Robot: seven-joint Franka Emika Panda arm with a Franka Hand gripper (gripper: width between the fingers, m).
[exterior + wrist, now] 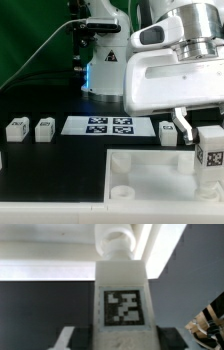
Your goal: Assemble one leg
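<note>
The end effector [115, 341] is clamped on the leg [122, 291], which hangs upright over the tray's [140, 165] corner on the exterior view's right. The hole [118, 245] sits just beyond the leg's lower end, seemingly in line with its axis.

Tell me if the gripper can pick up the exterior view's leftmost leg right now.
Probably not yet: the gripper is shut on another leg, so its jaws are full. Nothing covers the leftmost leg.
</note>
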